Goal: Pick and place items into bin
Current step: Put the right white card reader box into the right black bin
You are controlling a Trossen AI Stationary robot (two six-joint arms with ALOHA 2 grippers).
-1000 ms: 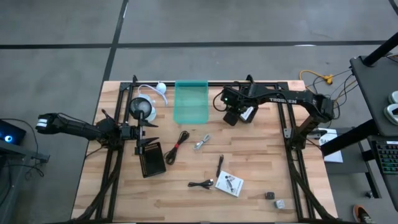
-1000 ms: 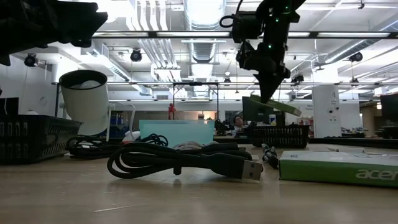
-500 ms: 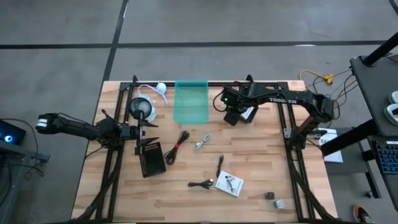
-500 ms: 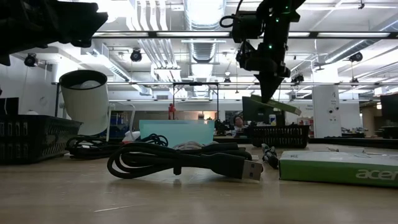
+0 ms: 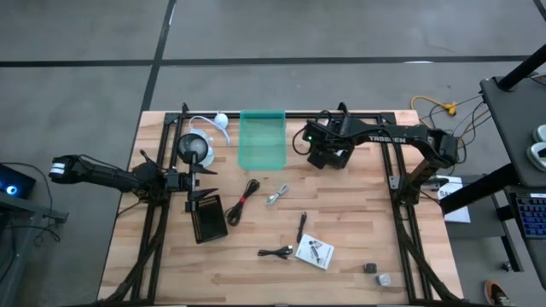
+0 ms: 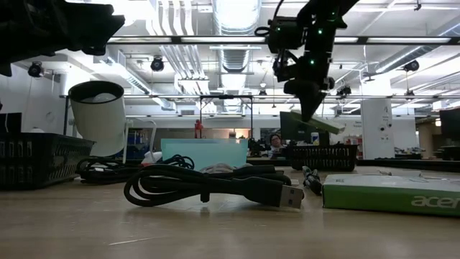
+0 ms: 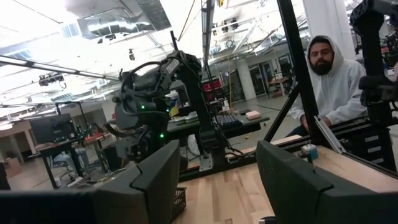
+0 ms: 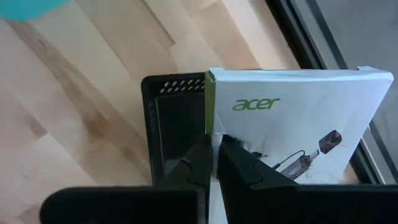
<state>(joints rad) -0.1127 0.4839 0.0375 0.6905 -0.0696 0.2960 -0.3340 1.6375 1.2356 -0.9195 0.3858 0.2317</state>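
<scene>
In the right gripper, white card, "acer" printed

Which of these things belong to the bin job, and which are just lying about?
Job: green translucent plastic bin; white printed Acer box in right gripper; black-and-red cable; light grey coiled cable; black pen-like stick; black USB cable; white printed card; tiny grey blocks.
Lying about: white cylindrical lamp head.

The bin is see-through teal green against the pale wood planks of the table. One cable is black with a touch of red. The card box is white with a green edge and green lettering. The little basket is black, and the cup white with a dark rim.
</scene>
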